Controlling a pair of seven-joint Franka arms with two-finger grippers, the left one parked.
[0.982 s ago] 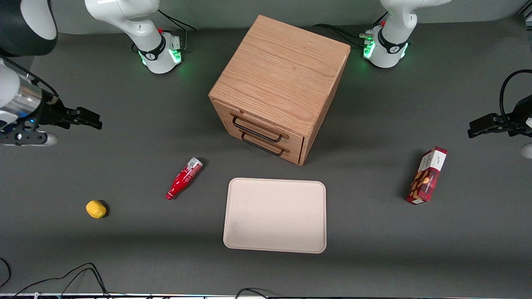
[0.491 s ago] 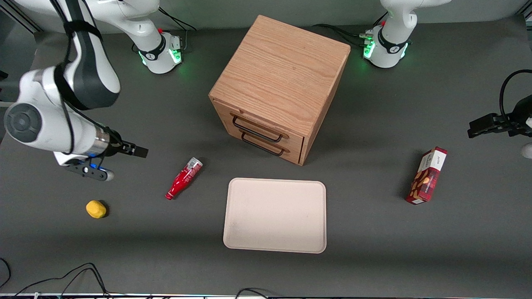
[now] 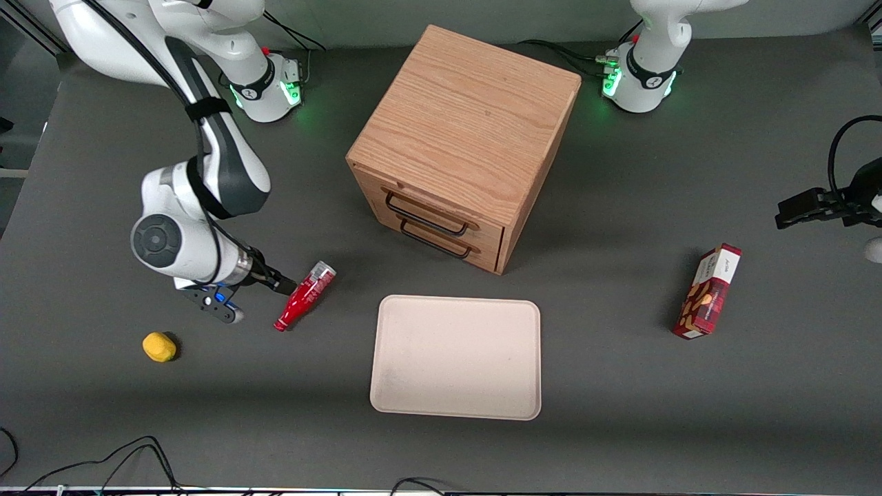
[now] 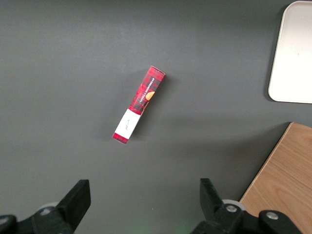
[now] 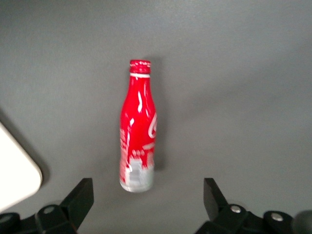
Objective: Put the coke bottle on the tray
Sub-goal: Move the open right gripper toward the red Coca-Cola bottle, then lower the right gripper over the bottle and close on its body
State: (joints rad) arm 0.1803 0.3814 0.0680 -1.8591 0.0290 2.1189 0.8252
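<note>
We see the coke bottle point(image 3: 305, 295) lying on its side on the dark grey worktop point(image 3: 620, 413), its red cap end nearer the front camera and its silvery-clear base end pointing away toward the wooden drawer cabinet point(image 3: 463, 145). It rests just beside the tray point(image 3: 456, 358), on the working arm's side of it, apart from the rim and not on it. The tray itself lies flat in front of the cabinet, nearer the front camera than the cabinet's two drawer fronts with their black handles. The gripper point(image 3: 284, 284) of the right arm hangs well above the bottle, a little toward the working arm's end of the worktop from its middle. In the right wrist view we look straight down on the coke bottle point(image 5: 138, 127), which lies lengthwise between the two dark fingertips point(image 5: 78, 201); the jaws stand wide open, one on each side of the bottle's base end, well clear of it and holding nothing. A rounded corner of the pale tray point(image 5: 14, 173) shows in that same view, near the bottle but not touching. A small yellow lemon-like object point(image 3: 159, 346) sits on the worktop toward the working arm's end, nearer the front camera than the gripper. A red snack box point(image 3: 708, 291) lies toward the parked arm's end, well apart from the tray; the left wrist view shows the same snack box point(image 4: 139, 105) flat on the worktop.
</note>
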